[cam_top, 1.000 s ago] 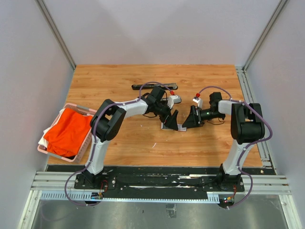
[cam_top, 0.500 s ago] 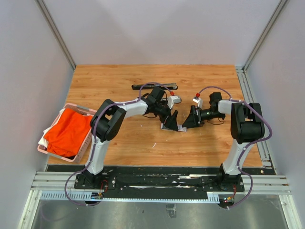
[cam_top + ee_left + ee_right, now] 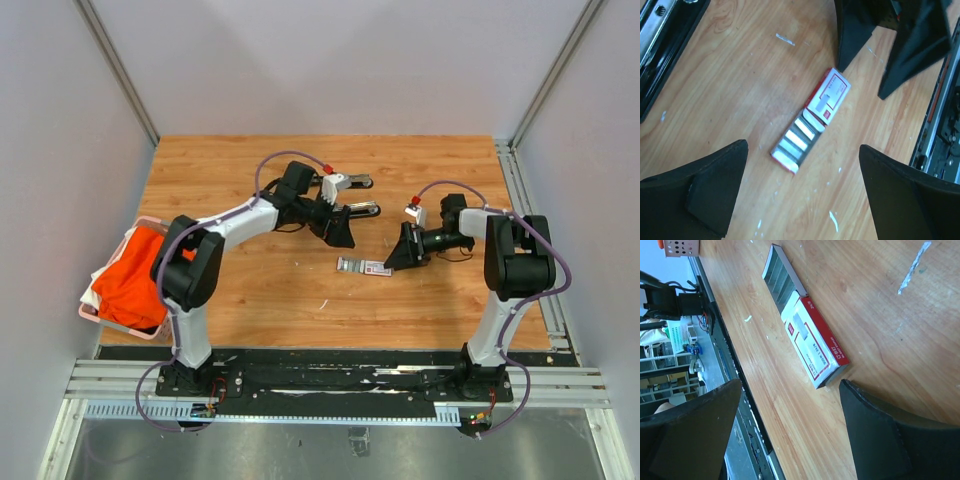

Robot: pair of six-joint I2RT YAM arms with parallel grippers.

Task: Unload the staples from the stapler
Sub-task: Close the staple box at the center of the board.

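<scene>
A small white box with red print [image 3: 375, 267] lies on the table, its tray slid out to the left. Several short silvery staples [image 3: 796, 141] lie in the tray, which also shows in the right wrist view [image 3: 781, 276]. The black stapler [image 3: 356, 182] lies at the back, partly hidden by my left arm, and shows in the left wrist view [image 3: 662, 47]. My left gripper [image 3: 340, 226] is open and empty, between the stapler and the box [image 3: 829, 94]. My right gripper [image 3: 396, 254] is open and empty, with one fingertip [image 3: 841, 64] at the box's right end [image 3: 815, 352].
A pink basket [image 3: 182, 300] holding an orange cloth stands at the table's left edge. A second black bar with a silvery part [image 3: 364, 210] lies just in front of the stapler. Thin pale slivers [image 3: 914, 266] lie scattered on the wood. Metal rails run along the near edge [image 3: 330, 385].
My left arm has swung back and left, away from the box and towards the stapler, uncovering the box and its tray. My right arm has not moved.
</scene>
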